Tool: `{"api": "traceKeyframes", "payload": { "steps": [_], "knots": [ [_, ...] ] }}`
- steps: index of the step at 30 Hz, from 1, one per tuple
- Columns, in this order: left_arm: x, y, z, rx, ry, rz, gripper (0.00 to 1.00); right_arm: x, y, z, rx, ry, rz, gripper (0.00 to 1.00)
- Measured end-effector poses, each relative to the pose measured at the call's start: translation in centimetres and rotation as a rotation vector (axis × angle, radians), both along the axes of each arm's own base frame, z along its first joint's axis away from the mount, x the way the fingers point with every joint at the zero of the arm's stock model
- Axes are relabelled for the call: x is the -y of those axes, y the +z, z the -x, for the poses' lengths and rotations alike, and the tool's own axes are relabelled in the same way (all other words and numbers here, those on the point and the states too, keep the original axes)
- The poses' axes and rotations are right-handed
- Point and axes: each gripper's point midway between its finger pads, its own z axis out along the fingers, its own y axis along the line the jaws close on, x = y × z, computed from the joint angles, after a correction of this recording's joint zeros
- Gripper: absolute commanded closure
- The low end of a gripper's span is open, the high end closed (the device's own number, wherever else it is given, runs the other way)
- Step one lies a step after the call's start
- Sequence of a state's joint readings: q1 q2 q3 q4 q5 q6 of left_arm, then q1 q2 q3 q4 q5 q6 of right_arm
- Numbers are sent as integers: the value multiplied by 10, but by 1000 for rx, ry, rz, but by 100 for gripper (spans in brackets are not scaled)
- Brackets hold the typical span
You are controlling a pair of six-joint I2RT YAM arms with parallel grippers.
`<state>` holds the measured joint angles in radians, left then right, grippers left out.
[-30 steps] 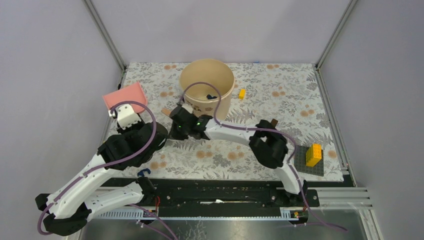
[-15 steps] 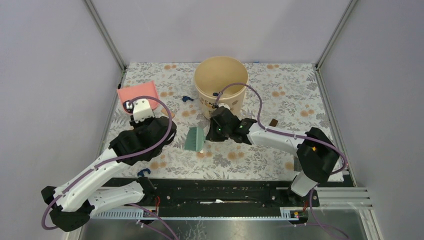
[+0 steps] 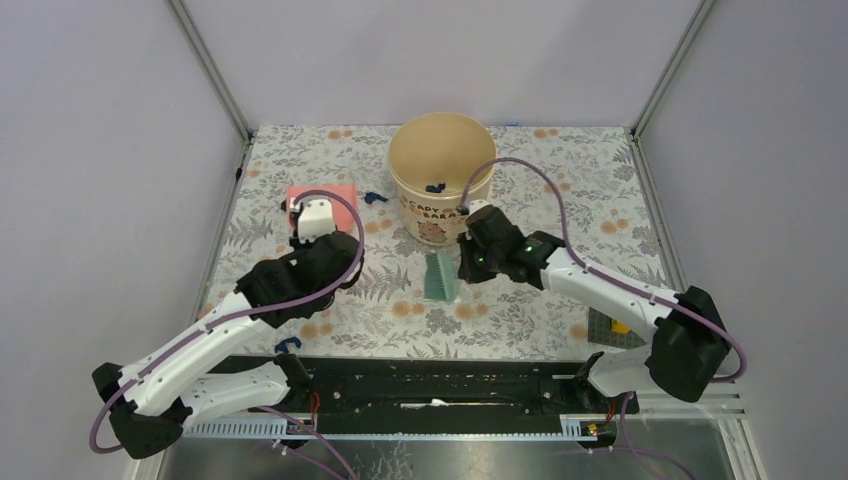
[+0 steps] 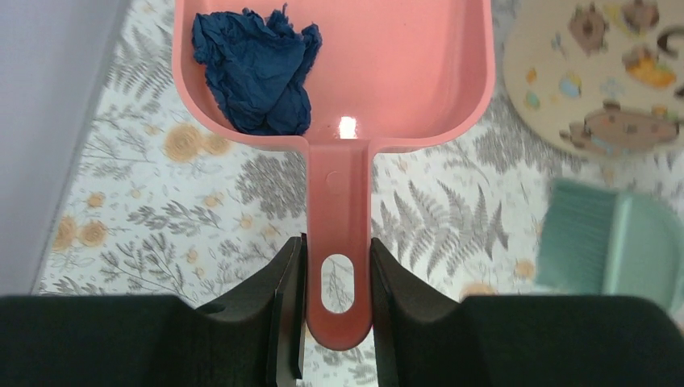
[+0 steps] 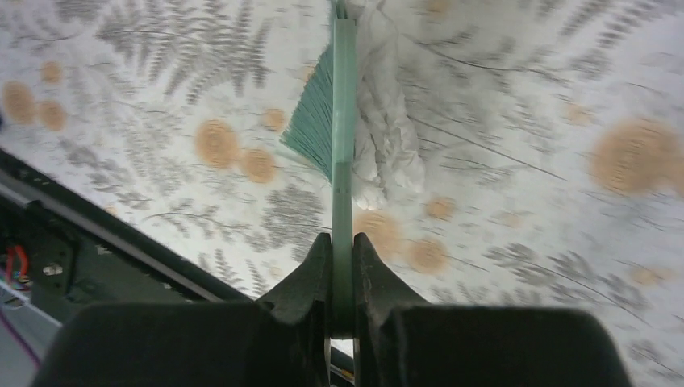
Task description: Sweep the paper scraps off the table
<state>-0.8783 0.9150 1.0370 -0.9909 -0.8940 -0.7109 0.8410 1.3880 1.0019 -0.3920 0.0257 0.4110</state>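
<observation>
Leftmost, the left arm [image 3: 200, 335] reaches toward the far-left part of the counter [image 3: 570, 190]. Its jaws are closed narrowly on the handle of the pink dustpan [image 4: 387, 81], one on each side of the hanging slot. The handle points back toward the arm bases and the open mouth faces the far edge. One crumpled dark blue paper scrap [image 4: 256, 68] rests in the pan's rear left corner.

Just beside the pan's right wall, between it and the tan paper tub [image 3: 442, 150], a small loose scrap [image 3: 375, 197] lies on the counter, apart from both. The coming move probably turns on this relation. The loose scrap sits off the pan's side, not before its mouth. Either the pan must be turned or shifted, or the scrap pushed round to the opening. The left arm's pan is the nearer tool. More dark bits [image 3: 435, 187] lie inside the tub.

Right of the loose scrap and nearer the bases, the teal brush [image 3: 438, 277] is clamped edge-on in the jaws of the right arm [image 3: 610, 290]. Its long axis runs straight out from them and its bristles fan toward the pan's side. Whether the bristles touch the counter cannot be told. A white mass on the brush's other face cannot be identified. Farthest right, a grey studded baseplate [image 3: 606, 322] shows partly beneath the right arm.
</observation>
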Motion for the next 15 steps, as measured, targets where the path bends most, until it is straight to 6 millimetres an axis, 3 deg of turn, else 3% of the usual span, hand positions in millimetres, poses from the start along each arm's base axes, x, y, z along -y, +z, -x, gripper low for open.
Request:
{"api": "traceKeyframes", "payload": {
  "steps": [4,7,15],
  "knots": [
    [16,-20,8,-99,-91,15,100,44,-2,-14,-35,-54,62,100],
    [31,-29,16,-160,-173,54,100,68,5,-12,-43,-27,84,100],
    [73,-63,42,-332,-385,110,100,98,56,14,72,101,85,100]
  ]
}}
